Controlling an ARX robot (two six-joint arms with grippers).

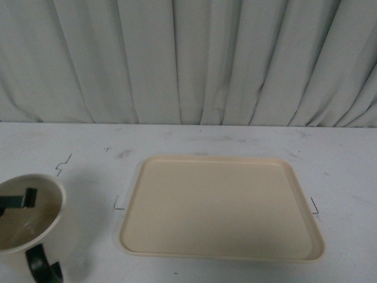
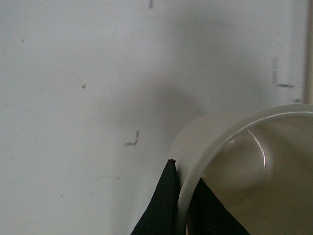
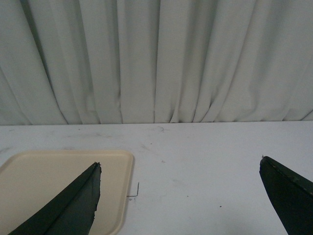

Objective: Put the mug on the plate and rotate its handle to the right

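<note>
Grips the mug (image 1: 35,227) by its wall with the left gripper (image 2: 186,200), one finger inside the rim and one outside, pinched tight. Holds it at the near left of the table (image 1: 88,147), not yet lifted clear. Shows the handle (image 1: 42,266) pointing back toward the robot, not rightward. Finds the plate (image 1: 218,206) to the mug's right and a little further out, apart from it. Calls, by that layout, for a rightward carry with the left arm, then a turn of the handle. Holds the right gripper (image 3: 179,161) spread wide on nothing, with a corner of the plate in its view.
</note>
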